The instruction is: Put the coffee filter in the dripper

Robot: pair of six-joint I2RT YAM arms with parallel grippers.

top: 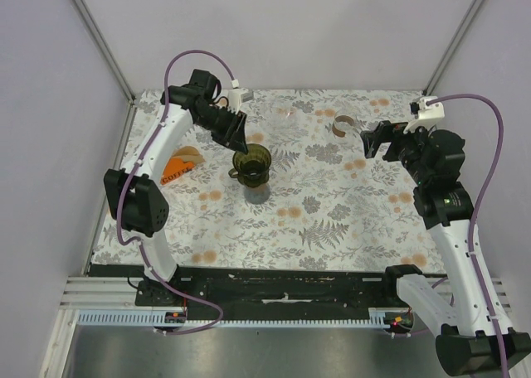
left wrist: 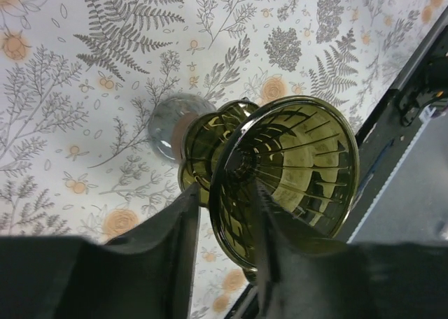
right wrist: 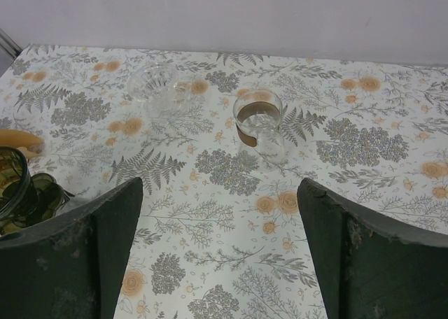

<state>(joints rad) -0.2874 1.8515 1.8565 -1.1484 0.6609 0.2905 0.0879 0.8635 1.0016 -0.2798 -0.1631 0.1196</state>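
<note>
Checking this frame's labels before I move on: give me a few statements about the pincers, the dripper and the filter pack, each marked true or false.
1. The right pincer is shut on the banded glass. False: it stands open, well apart from the glass.
2. The left pincer straddles the rim of the dripper. True.
3. In the overhead view, the orange filter pack lies left of the dripper. True.
4. A paper filter already lines the dripper. False: its ribbed green glass shows bare.
</note>
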